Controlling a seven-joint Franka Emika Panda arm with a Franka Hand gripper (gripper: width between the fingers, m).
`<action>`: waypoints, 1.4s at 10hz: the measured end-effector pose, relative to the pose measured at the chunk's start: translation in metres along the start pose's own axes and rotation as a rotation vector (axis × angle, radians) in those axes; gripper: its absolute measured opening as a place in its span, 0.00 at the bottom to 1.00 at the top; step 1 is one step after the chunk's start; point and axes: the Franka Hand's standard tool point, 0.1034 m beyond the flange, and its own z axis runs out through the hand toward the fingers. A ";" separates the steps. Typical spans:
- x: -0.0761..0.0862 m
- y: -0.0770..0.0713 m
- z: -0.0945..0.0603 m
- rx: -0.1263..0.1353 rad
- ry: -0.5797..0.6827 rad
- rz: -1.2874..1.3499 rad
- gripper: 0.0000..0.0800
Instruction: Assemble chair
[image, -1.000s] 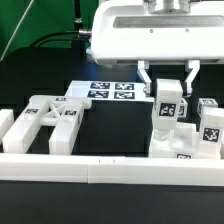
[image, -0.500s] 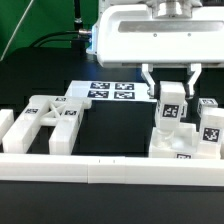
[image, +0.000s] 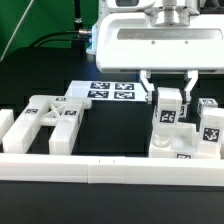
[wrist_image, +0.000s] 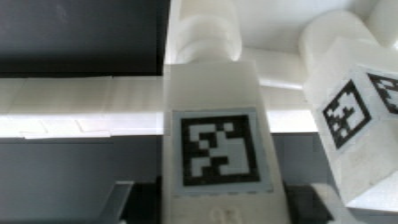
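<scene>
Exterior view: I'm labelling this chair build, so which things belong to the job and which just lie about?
Job:
- tagged white post in the gripper
- tagged block beside it
- cut-out frame
- small white block

Lying about:
- marker board
- long white border rail

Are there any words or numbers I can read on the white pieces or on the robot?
No words or brand names can be read in either view, only the number '03' on the held block in the wrist view.
Block in the end effector: a black-and-white square tag, a pattern, not letters.
Marker board: four such tags, patterns only.
Other chair pieces: tags too, no text.
</scene>
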 end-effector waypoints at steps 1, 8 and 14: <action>-0.004 0.000 0.003 -0.001 -0.006 -0.001 0.36; -0.006 -0.001 0.007 -0.004 0.009 -0.005 0.43; 0.000 0.002 0.002 -0.003 0.006 -0.005 0.81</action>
